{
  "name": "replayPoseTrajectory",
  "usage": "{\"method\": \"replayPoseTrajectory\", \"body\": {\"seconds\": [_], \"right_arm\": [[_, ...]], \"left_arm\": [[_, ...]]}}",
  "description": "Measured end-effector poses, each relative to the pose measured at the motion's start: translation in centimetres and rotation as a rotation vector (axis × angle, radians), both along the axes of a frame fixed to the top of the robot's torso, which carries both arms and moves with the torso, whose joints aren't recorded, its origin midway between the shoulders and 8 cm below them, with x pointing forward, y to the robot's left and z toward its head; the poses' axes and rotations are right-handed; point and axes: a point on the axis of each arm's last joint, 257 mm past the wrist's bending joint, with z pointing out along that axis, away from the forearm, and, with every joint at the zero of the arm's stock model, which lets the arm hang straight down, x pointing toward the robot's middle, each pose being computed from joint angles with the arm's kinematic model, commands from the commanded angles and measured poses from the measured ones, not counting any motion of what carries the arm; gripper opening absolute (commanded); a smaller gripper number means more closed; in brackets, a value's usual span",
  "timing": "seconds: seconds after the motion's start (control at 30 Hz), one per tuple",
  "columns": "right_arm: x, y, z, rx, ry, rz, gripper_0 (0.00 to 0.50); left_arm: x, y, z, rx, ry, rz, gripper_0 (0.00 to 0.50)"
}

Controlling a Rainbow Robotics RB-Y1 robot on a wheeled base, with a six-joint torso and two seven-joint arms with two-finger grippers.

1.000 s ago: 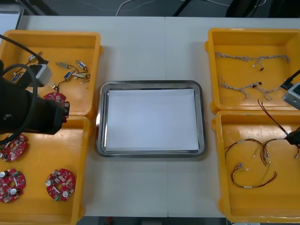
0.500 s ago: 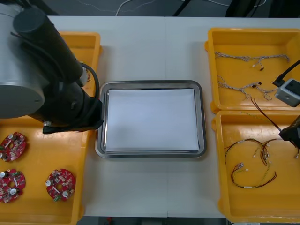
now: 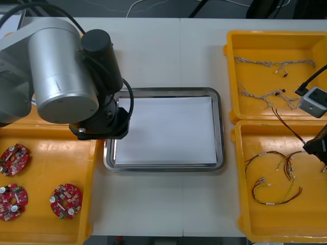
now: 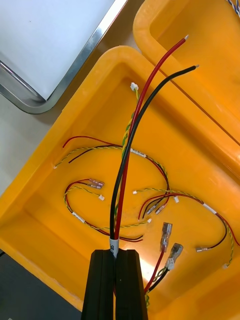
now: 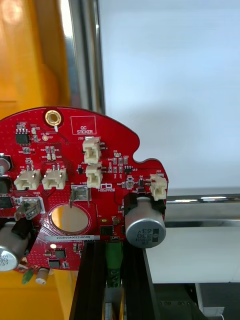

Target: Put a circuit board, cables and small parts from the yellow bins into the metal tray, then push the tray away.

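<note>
the left claw is gripping a round red circuit board by its edge, fingers closed on it, and is holding it above the left rim of the metal tray, partly over the white inside and partly over the yellow bin beside it. the placing step is looking close to done but not there yet: the board is straddling the rim, so letting go here would risk it tipping on the metal edge. a good finish is carrying it further over the white lining, well in from the rim, lowering until the board is nearly touching, then opening the claw and lifting straight up so the fingers are not dragging it. on the robot's right, the right claw is pinching a cable with red and black strands, closed on it, over the near right yellow bin where other cables are lying. its loose ends are trailing away from the fingers, so it is worth raising it clear of the bin wall before crossing, and waiting until the left arm is leaving room over the tray.
</note>
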Motion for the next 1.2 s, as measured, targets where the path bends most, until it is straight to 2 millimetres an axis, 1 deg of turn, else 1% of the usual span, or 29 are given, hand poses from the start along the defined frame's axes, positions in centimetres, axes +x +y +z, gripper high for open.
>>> {"method": "replayPoseTrajectory", "body": {"seconds": [0.2,0.33,0.43,0.6,0.83,1.03,1.2], "right_arm": [[0.0,0.0,0.0,0.000,0.000,0.000,0.000],[0.0,0.0,0.0,0.000,0.000,0.000,0.000],[0.0,0.0,0.0,0.000,0.000,0.000,0.000],[0.0,0.0,0.0,0.000,0.000,0.000,0.000],[0.0,0.0,0.0,0.000,0.000,0.000,0.000],[0.0,0.0,0.0,0.000,0.000,0.000,0.000],[0.0,0.0,0.0,0.000,0.000,0.000,0.000]], "left_arm": [[1.1,-2.1,-1.5,-0.012,-0.006,-0.026,0.000],[1.4,-3.3,-2.5,-0.032,-0.014,-0.047,0.000],[1.3,-3.9,-3.3,-0.038,-0.016,-0.066,0.000],[0.8,-4.2,-4.5,-0.022,-0.010,-0.088,0.000],[1.2,-6.1,-5.7,-0.046,-0.050,-0.137,0.000],[1.1,-6.5,-6.4,-0.034,-0.057,-0.150,0.000],[1.0,-6.0,-7.6,-0.003,-0.054,-0.154,0.000]]}}
